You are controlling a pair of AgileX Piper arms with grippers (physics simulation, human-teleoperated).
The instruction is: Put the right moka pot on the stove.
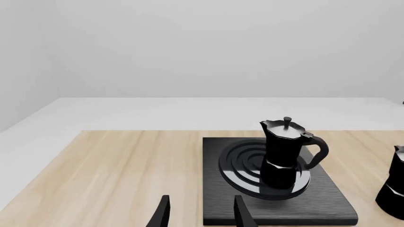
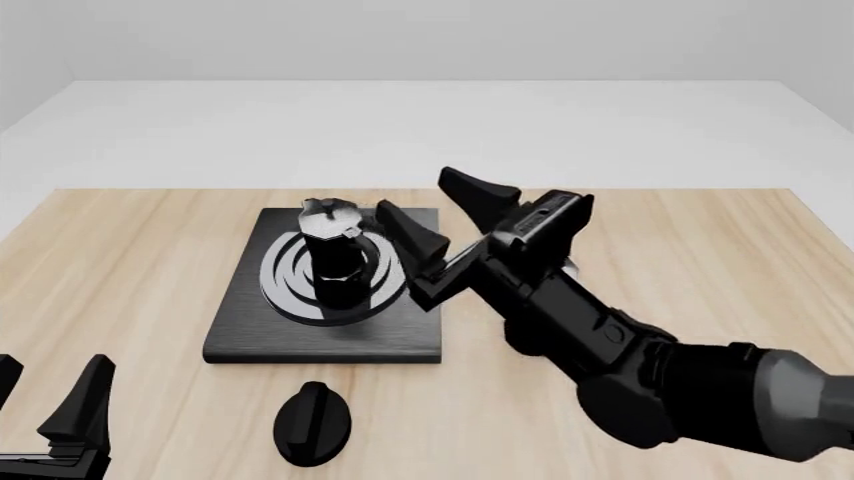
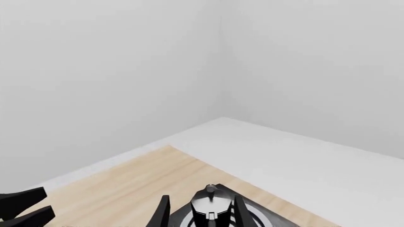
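The right moka pot point(image 2: 334, 262) stands upright on the burner rings of the stove point(image 2: 247, 335), a flat black slab left of centre. It also shows in the left wrist view point(image 1: 284, 151) on the stove point(image 1: 315, 203). In the right wrist view only its lid, knob and upper body show. My right gripper point(image 2: 414, 192) is open and empty, raised above the stove's right edge, just right of the pot and apart from it. My left gripper point(image 2: 51, 375) is open and empty, low at the table's near left corner.
The other, near-identical black moka pot point(image 1: 394, 189) stands on the table just right of the stove; in the front view my right arm hides it. A small black oval knob point(image 2: 311, 425) lies in front of the stove.
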